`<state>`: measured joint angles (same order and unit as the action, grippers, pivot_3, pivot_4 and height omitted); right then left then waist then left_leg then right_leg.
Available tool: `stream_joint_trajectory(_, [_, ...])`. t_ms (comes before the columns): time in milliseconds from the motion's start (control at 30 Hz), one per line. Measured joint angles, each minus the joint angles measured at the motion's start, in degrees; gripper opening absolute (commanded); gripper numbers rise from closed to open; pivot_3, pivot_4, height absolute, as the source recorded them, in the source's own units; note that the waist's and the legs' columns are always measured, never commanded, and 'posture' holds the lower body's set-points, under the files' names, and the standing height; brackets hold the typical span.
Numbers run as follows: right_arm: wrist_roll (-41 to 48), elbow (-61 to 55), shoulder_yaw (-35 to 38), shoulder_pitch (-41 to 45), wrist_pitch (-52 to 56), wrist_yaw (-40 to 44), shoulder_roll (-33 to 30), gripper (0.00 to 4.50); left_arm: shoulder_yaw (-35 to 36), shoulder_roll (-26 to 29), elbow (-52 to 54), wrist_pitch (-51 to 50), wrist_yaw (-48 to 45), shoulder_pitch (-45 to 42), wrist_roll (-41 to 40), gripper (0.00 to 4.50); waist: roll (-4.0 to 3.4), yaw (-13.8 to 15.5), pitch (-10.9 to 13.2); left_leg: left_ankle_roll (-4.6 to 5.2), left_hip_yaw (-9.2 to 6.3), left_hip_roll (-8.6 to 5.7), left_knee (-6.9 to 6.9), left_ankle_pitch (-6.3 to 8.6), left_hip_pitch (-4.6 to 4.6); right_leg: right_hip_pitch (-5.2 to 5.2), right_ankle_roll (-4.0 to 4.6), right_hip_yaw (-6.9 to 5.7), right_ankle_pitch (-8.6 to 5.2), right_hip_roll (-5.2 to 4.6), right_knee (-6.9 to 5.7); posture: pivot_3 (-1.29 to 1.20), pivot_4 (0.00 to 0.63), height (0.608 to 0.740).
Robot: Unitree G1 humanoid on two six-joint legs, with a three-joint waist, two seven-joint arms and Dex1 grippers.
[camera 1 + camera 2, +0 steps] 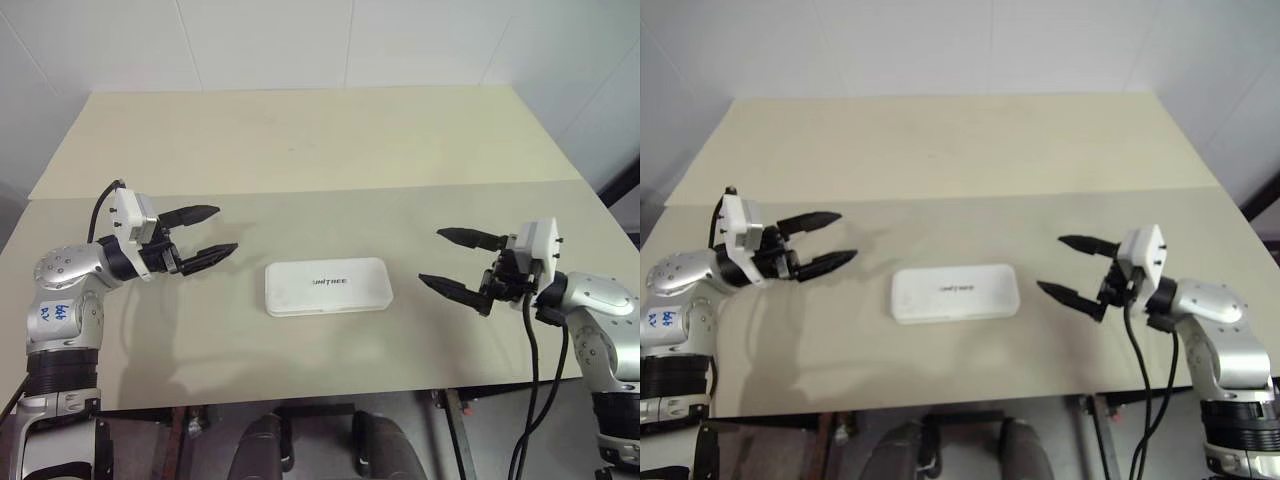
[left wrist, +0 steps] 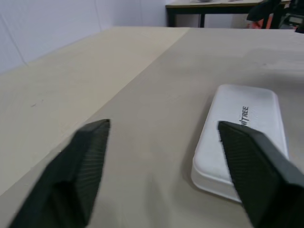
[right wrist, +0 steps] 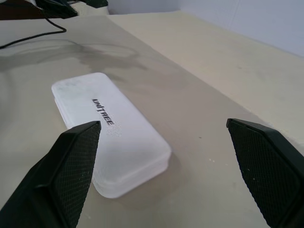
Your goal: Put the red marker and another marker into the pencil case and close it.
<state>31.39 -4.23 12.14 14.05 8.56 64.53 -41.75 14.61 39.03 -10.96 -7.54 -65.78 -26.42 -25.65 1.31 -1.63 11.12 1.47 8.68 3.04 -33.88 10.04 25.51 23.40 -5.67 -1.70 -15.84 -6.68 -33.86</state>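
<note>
Pencil case [image 1: 328,286] lies lid-up, closed, at table centre; no markers lie outside it, so the task appears complete. Left gripper [image 1: 207,232] at 9 o'clock and right gripper [image 1: 455,262] at 3 o'clock, both spread, empty.

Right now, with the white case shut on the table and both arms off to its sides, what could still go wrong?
The pencil case looks shut, but whether the lid is properly latched cannot be seen; it might pop open if bumped. The left pincer and right pincer are both open, level with the case and aimed at it from either side, so a move inward could shove it across the smooth table.
</note>
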Motion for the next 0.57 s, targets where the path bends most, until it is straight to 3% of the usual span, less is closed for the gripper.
stream_joint_trajectory(567, [-2.15, 13.54, 1.63, 4.77, -6.34, 8.94, -4.14, 4.5, -3.84, 0.88, 4.97, -5.88, -2.48, 0.96, -2.04, 4.48, 0.0, -0.33, 0.0, -0.04, 0.02, 0.07, -0.01, 0.01, -0.04, 0.03, 0.01, 0.02, -0.01, 0.0, -0.02, 0.0, 0.15, 0.74])
